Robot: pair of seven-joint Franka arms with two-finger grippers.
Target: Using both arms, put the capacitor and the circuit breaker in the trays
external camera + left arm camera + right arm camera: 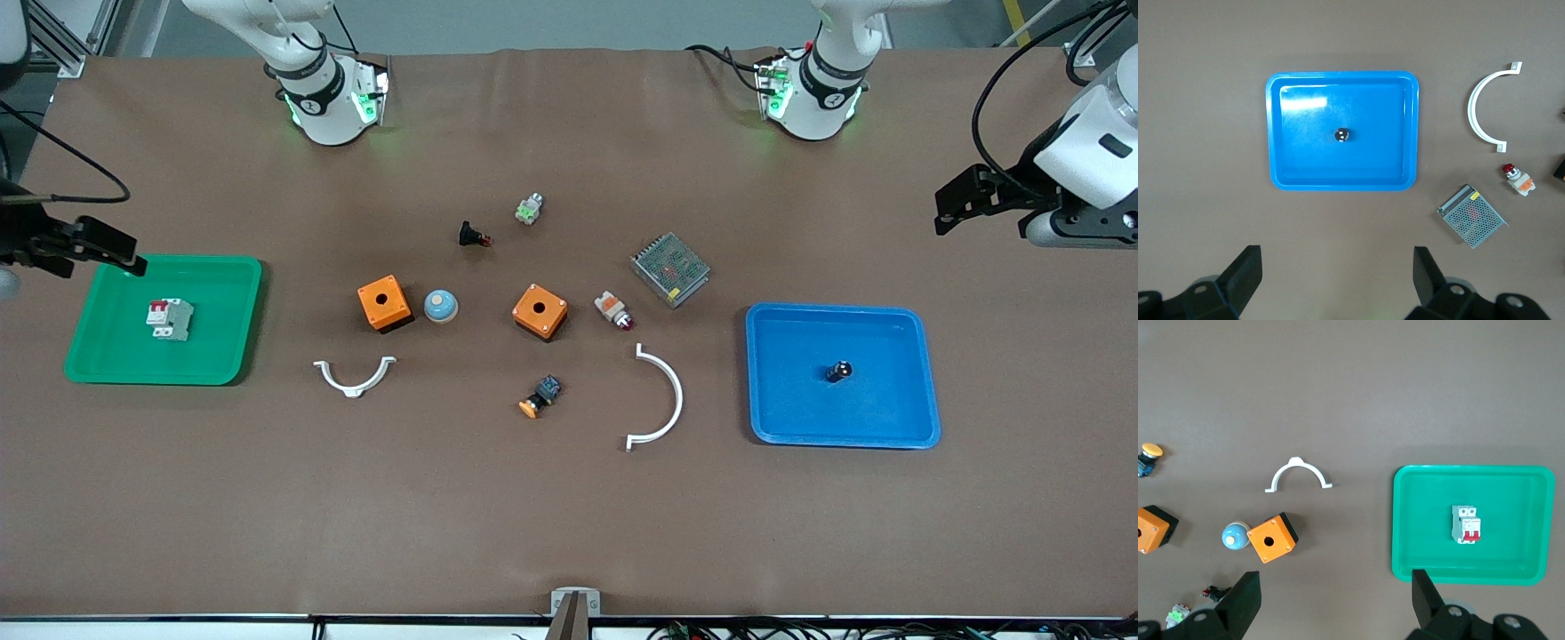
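Brown table (569, 516): circuit breaker (169, 319) in green tray (107, 364), capacitor (837, 371) in blue tray (889, 418). Left gripper (1337, 277) high above blue tray, right gripper (1335, 599) above green tray; both spread wide, empty.

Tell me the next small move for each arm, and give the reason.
Probably none beyond parking. The circuit breaker already lies in the green tray and the capacitor stands in the blue tray. The left pincer and the right pincer are both open, empty and high above the table, so I would hold them there.

Bright, even light; soft shadows
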